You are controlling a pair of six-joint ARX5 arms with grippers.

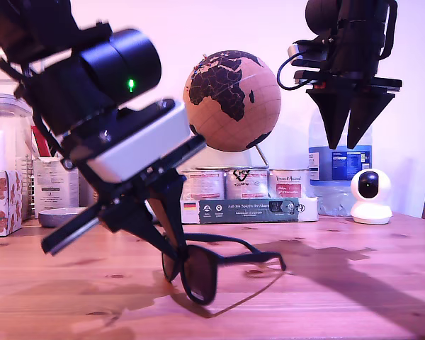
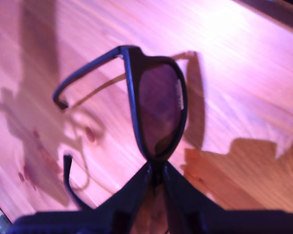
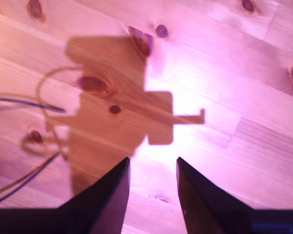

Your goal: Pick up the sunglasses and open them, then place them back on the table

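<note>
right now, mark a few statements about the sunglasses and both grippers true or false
1. My first gripper is shut on the sunglasses. True.
2. The sunglasses' arms are folded flat against the lenses. False: in the first wrist view both arms stand out from the frame.
3. My second gripper holds the sunglasses too. False: it is open with only bare table beneath it.
4. A globe stands behind the sunglasses in the exterior view. True.
5. My second gripper rests on the table. False: it hangs well above it.
</note>
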